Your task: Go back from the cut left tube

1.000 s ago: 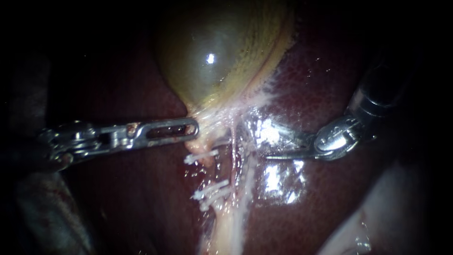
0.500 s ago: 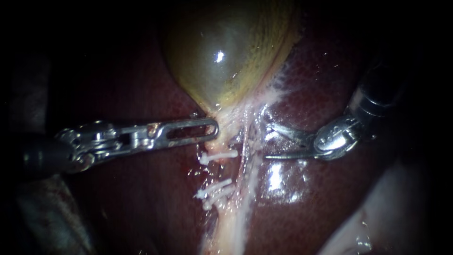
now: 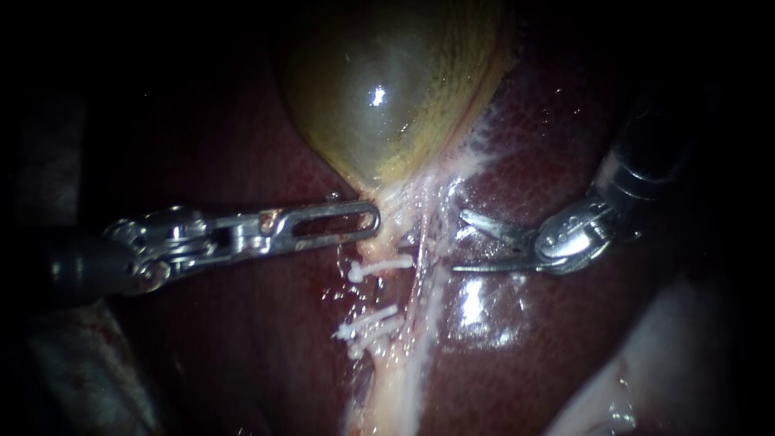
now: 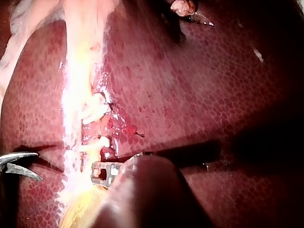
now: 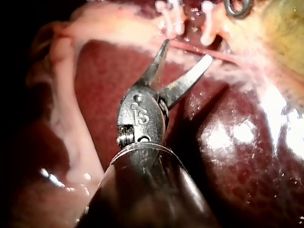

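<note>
The left tube (image 3: 383, 363) runs as a pale strip down the liver (image 3: 549, 339) from the narrow end of the gallbladder (image 3: 379, 105). It carries one white upper clip (image 3: 378, 267) and a lower pair of clips (image 3: 367, 324), and a reddish gap shows between them where the tube is parted. The right instrument (image 3: 457, 241) comes in from the upper right. Its two pointed jaws stand open and grip nothing. They lie to the right of the clipped tube, level with the upper clip and the gap, apart from both. A thin second strand (image 3: 420, 262) and a band of pale tissue lie between the jaws and the tube. In the right wrist view the open right instrument (image 5: 187, 50) points at the clips (image 5: 171, 14) ahead of it, and the thin reddish strand (image 5: 223, 55) crosses just beyond its tips. The left instrument (image 3: 373, 220) reaches in level from the left. Its slotted jaws lie together, closed on the pale tissue at the gallbladder's neck just above the upper clip. In the left wrist view its tip (image 4: 99, 173) rests on that pale strip just short of the nearest clip (image 4: 97, 141).
</note>
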